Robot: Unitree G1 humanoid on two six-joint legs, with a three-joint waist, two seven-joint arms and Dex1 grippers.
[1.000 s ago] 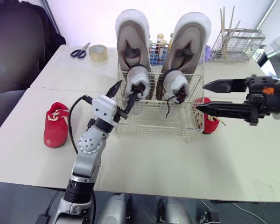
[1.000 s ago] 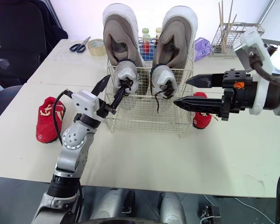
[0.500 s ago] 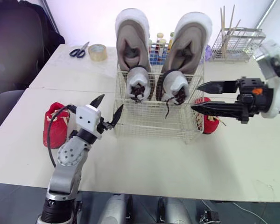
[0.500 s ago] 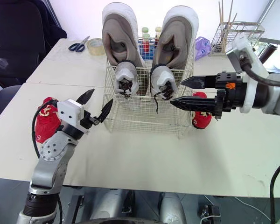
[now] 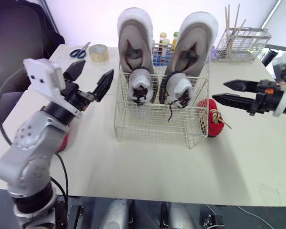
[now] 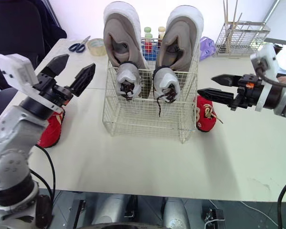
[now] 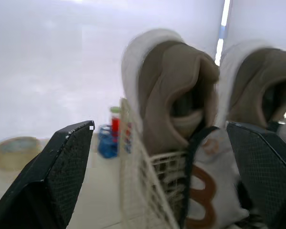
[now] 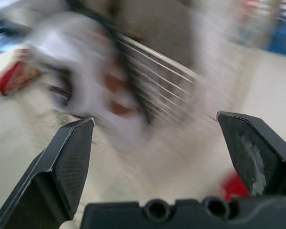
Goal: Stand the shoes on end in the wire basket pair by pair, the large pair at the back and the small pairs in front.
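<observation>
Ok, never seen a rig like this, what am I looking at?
A humanoid robot with two arms. The two wide pictures come from its head, looking down at a table; the other two from cameras on its wrists, looking along the black fingers. The left gripper and right gripper are open and hold nothing. In the wire basket stand two large grey shoes behind and two small white shoes in front. One red shoe lies left of the basket, another right of it.
</observation>
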